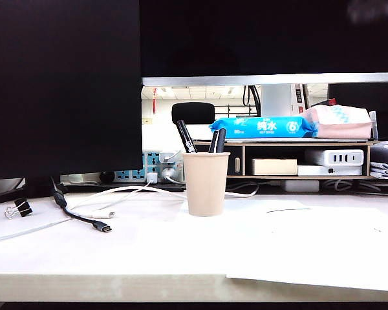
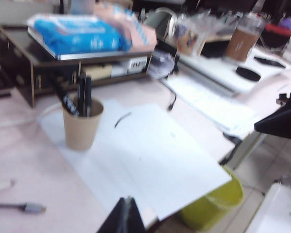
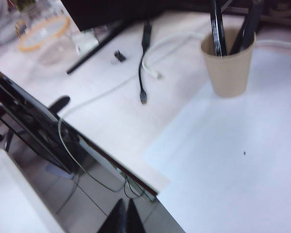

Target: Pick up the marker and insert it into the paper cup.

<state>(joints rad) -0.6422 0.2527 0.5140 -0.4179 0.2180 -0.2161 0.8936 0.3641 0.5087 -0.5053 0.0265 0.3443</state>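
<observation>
A: Since the marker [image 1: 185, 136] stands in the cup [image 1: 205, 183] at centre frame, leaning left with its lettered barrel above the rim, I'd judge the insertion done; two other pens [image 1: 217, 141] stand beside it.

B: Agreed; the cup sits upright on the white sheet [image 1: 323, 245], with cables [image 1: 84, 216] to its left and the shelf [image 1: 297, 158] behind.

A: And the grippers?

B: Neither shows in the exterior view; the left gripper [image 2: 125, 213] sits at the lower edge of its wrist view, jaws together, empty; the right gripper [image 3: 124, 216] likewise, pinched shut on nothing, well apart from the cup.

A: Then nothing remains but keeping both arms clear of the cup.
</observation>
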